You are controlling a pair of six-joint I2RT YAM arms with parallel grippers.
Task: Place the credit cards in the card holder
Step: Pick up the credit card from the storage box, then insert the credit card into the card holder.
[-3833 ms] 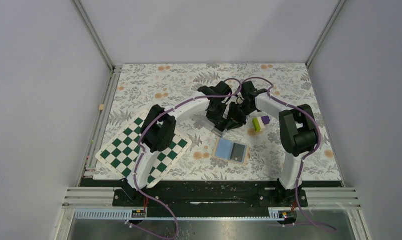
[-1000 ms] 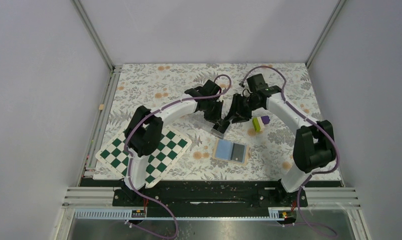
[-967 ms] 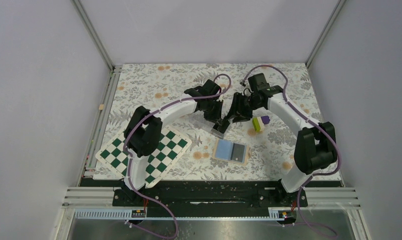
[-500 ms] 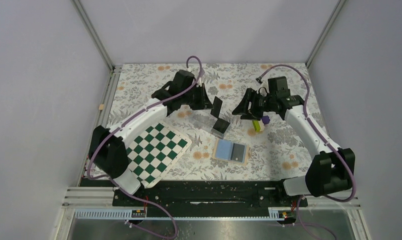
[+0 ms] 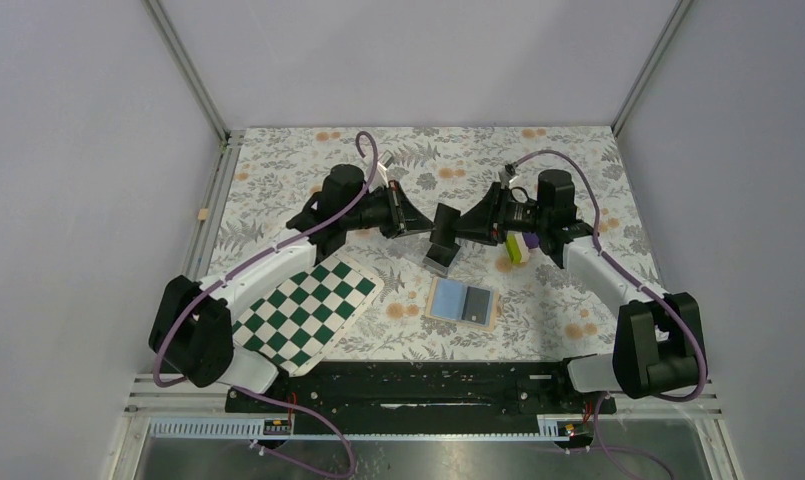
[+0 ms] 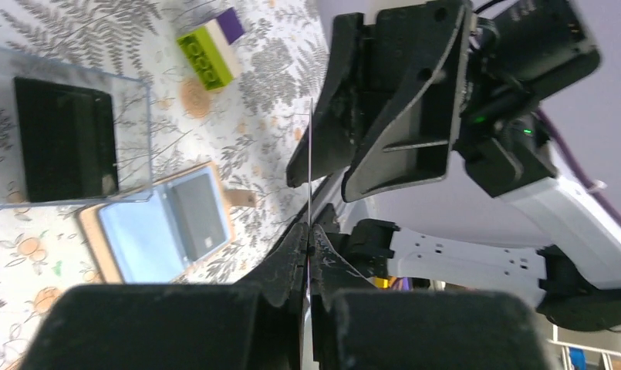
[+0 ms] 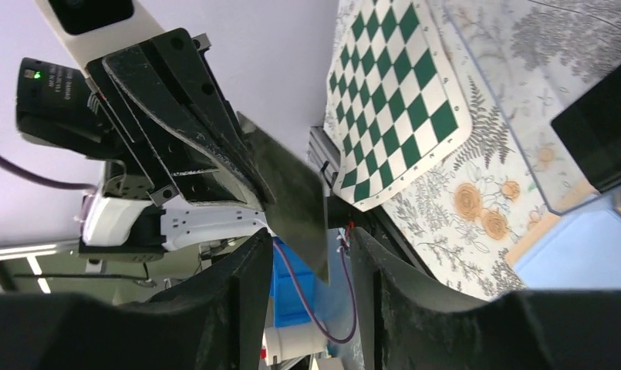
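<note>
You have one card holder (image 5: 448,297), one clear box (image 6: 133,116), one chequered board (image 5: 303,315), one block (image 5: 518,245), two single credit cards (image 5: 444,222), and one dark stack (image 6: 64,139).

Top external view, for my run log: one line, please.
left gripper: pinching thin dark card; right gripper: open, facing card; tan wallet: open

Both arms are lifting away from the clear box (image 6: 133,139). The left fingers (image 6: 289,266) are raising a pinched credit card (image 7: 291,193), and the right fingers (image 7: 241,308) are swinging round, spread, to face it.
</note>
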